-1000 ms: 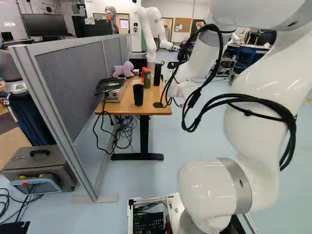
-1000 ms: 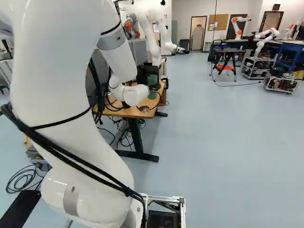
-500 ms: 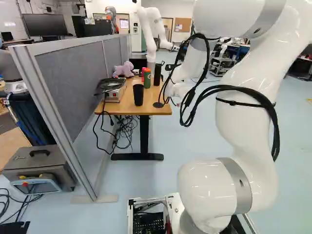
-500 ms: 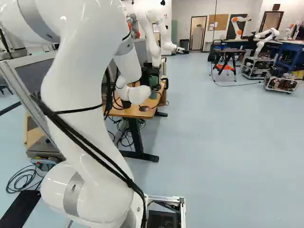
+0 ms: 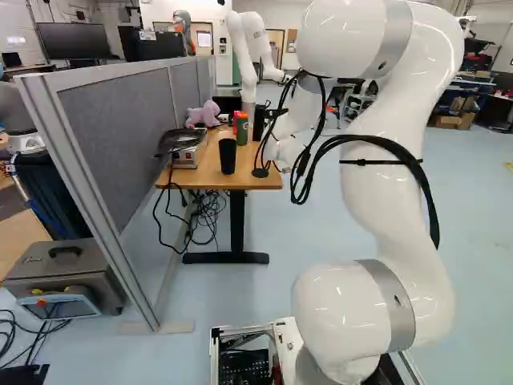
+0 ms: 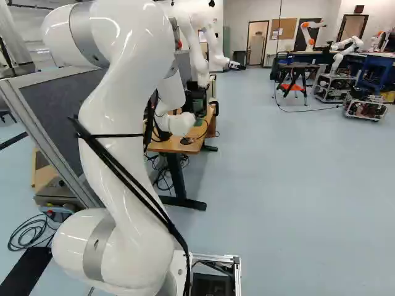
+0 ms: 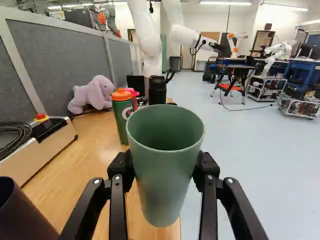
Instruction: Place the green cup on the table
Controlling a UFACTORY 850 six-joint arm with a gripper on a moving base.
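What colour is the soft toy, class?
The soft toy is pale purple, clearest in the wrist view.

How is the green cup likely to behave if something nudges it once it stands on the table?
The green cup would probably tip fairly easily, being tall with a mouth wider than its base. Its rim looks round despite the gripper's hold, suggesting a fairly stiff wall. If it fell, that taper might make it roll in a curve.
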